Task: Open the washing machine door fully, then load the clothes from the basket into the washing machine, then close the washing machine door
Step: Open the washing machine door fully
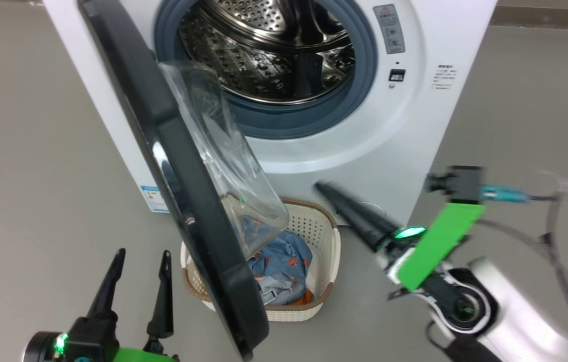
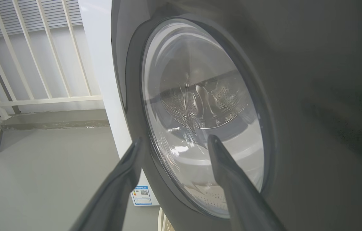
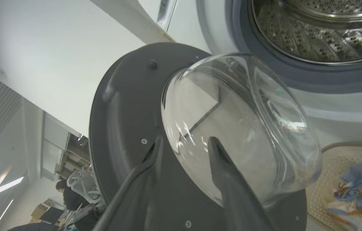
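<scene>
The washing machine [image 1: 414,125] stands ahead with its steel drum [image 1: 273,45] exposed. Its door [image 1: 163,151] swings out toward me, nearly edge-on, the clear glass bowl [image 1: 223,151] bulging to the right. The basket [image 1: 321,221] sits on the floor below the door, holding the blue-and-orange clothes [image 1: 278,261]. My left gripper [image 1: 143,261] is open, left of the door, facing its outer side [image 2: 296,96]. My right gripper [image 1: 321,187], blurred, points up-left above the basket. In the right wrist view its fingers [image 3: 185,142] are parted and empty, facing the door's inner face [image 3: 123,112].
Grey floor surrounds the machine on both sides. A blue label [image 1: 153,196] is stuck low on the machine's left front. A white railing [image 2: 39,64] stands behind on the left. A person [image 3: 68,195] is far off in the background.
</scene>
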`<state>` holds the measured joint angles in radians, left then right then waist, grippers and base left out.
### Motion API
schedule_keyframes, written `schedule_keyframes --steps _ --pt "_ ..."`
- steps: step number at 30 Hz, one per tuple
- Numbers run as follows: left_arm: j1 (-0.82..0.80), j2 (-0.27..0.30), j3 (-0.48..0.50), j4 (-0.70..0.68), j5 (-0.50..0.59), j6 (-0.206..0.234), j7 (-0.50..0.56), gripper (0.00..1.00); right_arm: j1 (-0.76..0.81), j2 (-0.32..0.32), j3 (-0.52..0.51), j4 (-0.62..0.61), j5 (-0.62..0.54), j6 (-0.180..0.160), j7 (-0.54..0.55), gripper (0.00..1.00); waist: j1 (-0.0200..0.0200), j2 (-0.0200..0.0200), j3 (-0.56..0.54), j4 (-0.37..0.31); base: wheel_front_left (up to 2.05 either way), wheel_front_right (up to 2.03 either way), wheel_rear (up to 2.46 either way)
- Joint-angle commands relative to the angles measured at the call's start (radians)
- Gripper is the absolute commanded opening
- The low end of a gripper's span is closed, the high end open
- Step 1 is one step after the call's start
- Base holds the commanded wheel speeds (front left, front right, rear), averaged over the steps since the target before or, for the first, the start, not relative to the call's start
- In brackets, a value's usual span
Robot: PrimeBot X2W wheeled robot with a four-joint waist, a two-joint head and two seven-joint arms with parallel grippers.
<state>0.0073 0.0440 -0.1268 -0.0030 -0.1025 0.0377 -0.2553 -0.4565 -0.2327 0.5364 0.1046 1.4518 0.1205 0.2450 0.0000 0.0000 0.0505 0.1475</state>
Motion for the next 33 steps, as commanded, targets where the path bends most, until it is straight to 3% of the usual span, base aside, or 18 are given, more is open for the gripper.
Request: schedule_keyframes --steps 1,7,11,13,18,26,33 --pt "-0.013 0.006 0.040 -0.022 -0.002 -0.006 -0.006 1.00 0.004 -0.033 0.013 -0.048 -0.074 0.010 -0.095 1.00 0.0000 0.0000 -0.003 -0.012 0.00 0.00 0.00" --pt "-0.001 0.006 0.062 -0.015 0.007 -0.014 -0.006 1.00 0.022 -0.185 0.112 0.002 -0.275 0.010 -0.450 1.00 0.0000 0.0000 -0.015 -0.040 0.00 0.00 0.00" --pt "0.011 0.006 0.082 -0.016 0.018 -0.021 -0.006 1.00 0.047 -0.227 0.083 0.052 -0.393 0.010 -0.505 1.00 0.0000 0.0000 -0.020 -0.063 0.00 0.00 0.00" --pt "0.020 0.006 0.095 -0.019 0.025 -0.023 -0.006 1.00 0.104 -0.209 -0.026 0.041 -0.513 0.010 -0.506 1.00 0.0000 0.0000 -0.022 -0.081 0.00 0.00 0.00" --pt "0.026 0.006 0.109 -0.018 0.032 -0.033 -0.006 1.00 0.221 -0.179 -0.171 0.006 -0.682 0.010 -0.506 1.00 0.0000 0.0000 -0.028 -0.095 0.00 0.00 0.00" --pt "0.031 0.006 0.120 -0.019 0.037 -0.042 -0.006 1.00 0.377 -0.102 -0.372 -0.046 -0.835 0.010 -0.507 1.00 0.0000 0.0000 -0.031 -0.104 0.00 0.00 0.00" --pt "0.038 0.006 0.126 -0.012 0.045 -0.052 -0.006 1.00 0.472 -0.045 -0.457 -0.078 -0.976 0.010 -0.507 1.00 0.0000 0.0000 -0.031 -0.112 0.00 0.00 0.00"
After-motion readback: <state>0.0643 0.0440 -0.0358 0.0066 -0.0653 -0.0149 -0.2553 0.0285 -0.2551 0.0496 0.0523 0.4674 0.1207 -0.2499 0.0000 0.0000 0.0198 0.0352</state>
